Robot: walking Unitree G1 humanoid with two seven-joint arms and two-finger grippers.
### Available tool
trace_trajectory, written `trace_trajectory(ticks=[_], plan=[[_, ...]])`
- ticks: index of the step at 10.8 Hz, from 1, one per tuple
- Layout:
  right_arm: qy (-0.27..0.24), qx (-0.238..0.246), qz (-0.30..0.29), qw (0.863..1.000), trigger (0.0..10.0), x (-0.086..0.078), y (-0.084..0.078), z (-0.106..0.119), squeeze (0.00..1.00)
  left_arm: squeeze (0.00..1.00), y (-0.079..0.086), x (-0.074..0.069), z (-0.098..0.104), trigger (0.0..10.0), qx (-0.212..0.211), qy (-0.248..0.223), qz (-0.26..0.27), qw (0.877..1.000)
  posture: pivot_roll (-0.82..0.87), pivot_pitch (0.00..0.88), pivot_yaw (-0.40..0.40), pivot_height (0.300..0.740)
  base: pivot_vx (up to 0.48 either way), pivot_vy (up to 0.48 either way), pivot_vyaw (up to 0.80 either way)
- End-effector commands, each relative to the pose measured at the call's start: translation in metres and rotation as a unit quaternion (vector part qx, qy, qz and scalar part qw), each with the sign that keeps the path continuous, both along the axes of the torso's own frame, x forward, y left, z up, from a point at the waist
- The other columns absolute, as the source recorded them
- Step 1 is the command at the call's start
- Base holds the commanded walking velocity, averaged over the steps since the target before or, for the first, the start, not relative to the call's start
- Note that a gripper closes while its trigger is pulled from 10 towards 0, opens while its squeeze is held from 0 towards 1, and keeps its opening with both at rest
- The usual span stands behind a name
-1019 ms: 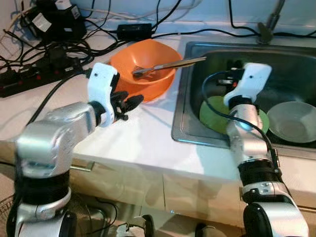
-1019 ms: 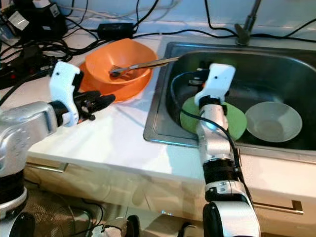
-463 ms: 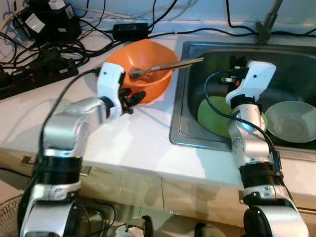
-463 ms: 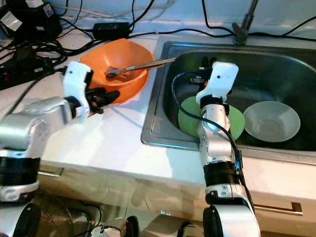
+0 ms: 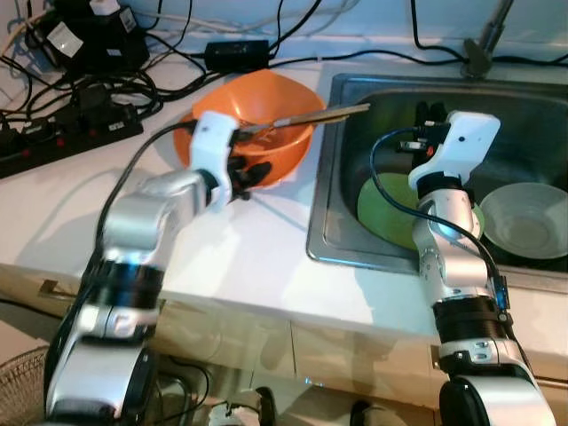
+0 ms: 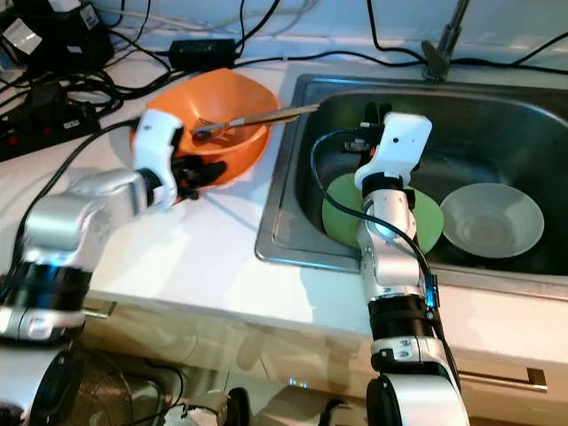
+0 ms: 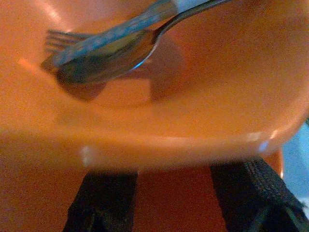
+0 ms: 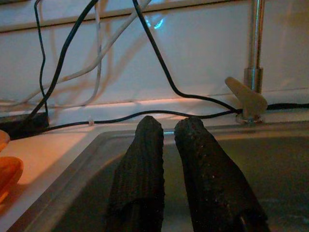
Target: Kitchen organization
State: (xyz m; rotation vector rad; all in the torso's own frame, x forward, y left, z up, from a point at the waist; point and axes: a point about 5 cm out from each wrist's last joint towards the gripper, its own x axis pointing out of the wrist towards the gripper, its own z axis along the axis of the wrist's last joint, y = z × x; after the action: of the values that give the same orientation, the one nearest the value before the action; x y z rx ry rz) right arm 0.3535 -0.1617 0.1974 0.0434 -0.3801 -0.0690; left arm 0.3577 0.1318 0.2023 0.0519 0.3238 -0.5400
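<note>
Though blurred, a spoon (image 7: 104, 63) seemingly underlies the fork (image 7: 96, 42).

A black power strip (image 5: 67, 142) and tangled cables (image 5: 106, 84) — on the counter's far-left corner.

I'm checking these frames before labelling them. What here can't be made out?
- Part of the green plate in the sink: covered by the right arm in both eye views.
- Orange bowl, near side: covered by the left gripper.
- Fork and spoon: blurred in the left wrist view, handles cut off by the edge.
- Tap: top cut off in the right wrist view.
</note>
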Motion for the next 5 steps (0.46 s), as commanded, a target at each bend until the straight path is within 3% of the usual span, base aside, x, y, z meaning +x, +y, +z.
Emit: trace_trajectory(ticks=[1, 5], plan=[[0.038, 0.006, -0.002, 0.999, 10.0, -0.003, -0.002, -0.020, 0.00, 0.00, 0.000, 0.001, 0.001, 10.0, 0.012, 0.000, -0.008, 1.000, 0.13, 0.146, 0.117, 0.740, 0.000, 0.000, 0.00], [0.043, 0.011, -0.003, 0.999, 10.0, -0.002, 0.000, -0.021, 0.00, 0.00, 0.004, -0.012, -0.005, 10.0, 0.053, 0.032, -0.035, 0.997, 0.16, 0.158, 0.131, 0.740, 0.000, 0.000, 0.00]])
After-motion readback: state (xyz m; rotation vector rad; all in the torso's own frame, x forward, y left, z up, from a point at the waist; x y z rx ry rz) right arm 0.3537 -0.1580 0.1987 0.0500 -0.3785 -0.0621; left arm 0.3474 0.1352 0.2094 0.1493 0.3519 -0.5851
